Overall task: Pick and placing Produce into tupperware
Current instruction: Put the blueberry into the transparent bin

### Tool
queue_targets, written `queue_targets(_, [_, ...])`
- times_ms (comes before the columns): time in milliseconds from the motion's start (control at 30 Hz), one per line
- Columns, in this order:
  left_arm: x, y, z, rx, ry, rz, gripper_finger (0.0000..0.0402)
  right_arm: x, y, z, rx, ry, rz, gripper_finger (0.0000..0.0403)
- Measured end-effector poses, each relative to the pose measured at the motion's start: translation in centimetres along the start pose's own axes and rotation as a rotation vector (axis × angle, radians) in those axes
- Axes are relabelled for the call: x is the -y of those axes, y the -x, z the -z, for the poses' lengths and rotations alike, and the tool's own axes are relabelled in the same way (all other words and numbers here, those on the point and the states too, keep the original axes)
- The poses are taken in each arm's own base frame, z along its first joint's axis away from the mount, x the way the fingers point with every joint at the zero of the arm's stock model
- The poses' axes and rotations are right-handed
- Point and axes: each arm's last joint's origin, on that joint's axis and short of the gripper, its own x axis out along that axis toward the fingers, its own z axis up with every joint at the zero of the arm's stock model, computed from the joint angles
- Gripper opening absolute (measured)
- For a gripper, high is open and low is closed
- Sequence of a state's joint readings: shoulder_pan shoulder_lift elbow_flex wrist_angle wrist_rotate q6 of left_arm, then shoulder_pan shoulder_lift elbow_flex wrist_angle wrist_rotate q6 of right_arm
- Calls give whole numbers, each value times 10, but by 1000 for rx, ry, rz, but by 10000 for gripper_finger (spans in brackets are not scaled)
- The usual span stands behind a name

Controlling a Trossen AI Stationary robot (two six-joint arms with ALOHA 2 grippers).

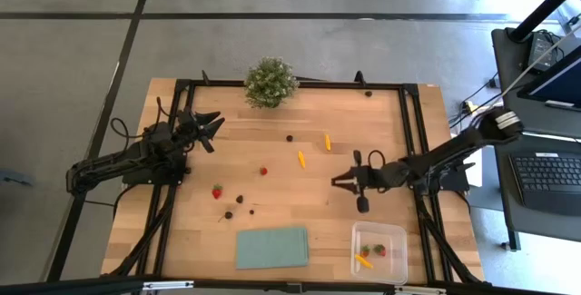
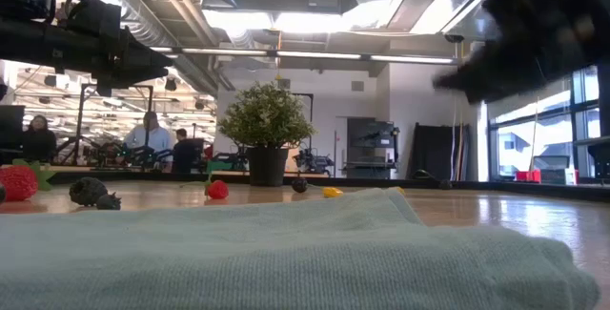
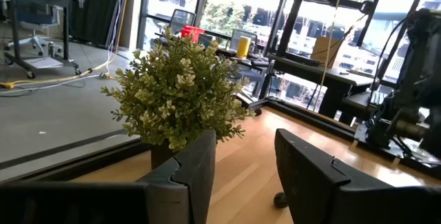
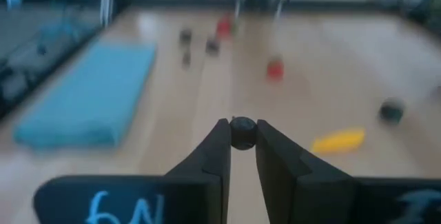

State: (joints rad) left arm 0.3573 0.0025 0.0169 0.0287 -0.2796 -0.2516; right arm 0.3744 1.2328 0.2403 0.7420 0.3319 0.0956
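Berry (image 4: 242,132), small, dark and round, sits pinched between the tips of the right gripper (image 4: 242,136), which is nearly closed on it, so it can be carried without falling. This gripper (image 1: 345,181) hangs over the counter (image 1: 272,141), toward its right side. The box (image 1: 379,251) waits at the front right corner with a strawberry and an orange piece inside. More produce lies near the middle: a strawberry (image 1: 217,191), dark berries and yellow pieces. The left gripper (image 1: 208,130) waits half open and empty at the left side, near the plant (image 1: 270,81).
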Motion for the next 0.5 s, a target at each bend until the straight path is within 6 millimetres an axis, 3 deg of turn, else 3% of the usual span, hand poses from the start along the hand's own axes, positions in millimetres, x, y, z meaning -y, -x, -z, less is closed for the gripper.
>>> queue_targets(200, [0, 0, 0, 0, 0, 0, 143, 0, 11, -69, 23, 13, 16, 55])
queue_targets(367, [0, 0, 0, 0, 0, 0, 143, -1, 31, -134, -231, 29, 0, 55])
queue_targets(500, [0, 0, 0, 0, 0, 0, 143, -3, 46, -177, -433, -139, -18, 55])
